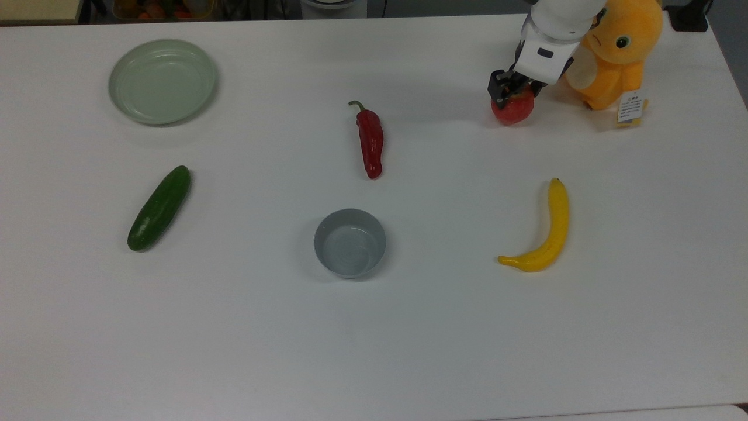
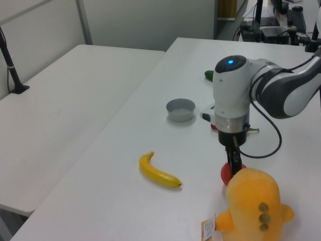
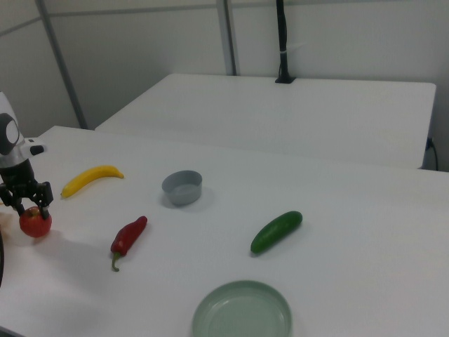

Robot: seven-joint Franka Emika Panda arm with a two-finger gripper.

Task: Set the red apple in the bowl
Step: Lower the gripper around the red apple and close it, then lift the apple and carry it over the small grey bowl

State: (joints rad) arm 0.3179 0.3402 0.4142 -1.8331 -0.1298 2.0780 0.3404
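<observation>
Apple point(image 1: 514, 109) sits clamped between the gripper point(image 1: 511, 89) fingers, beside the orange plush toy point(image 1: 616, 49), well apart from the bowl point(image 1: 350, 243).

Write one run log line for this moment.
end effector: shut on round red apple | apple: beside orange plush toy | small grey bowl: empty

red apple point(image 1: 514, 111) in pincer point(image 1: 512, 89); empty grey bowl point(image 1: 350, 242) well apart
</observation>
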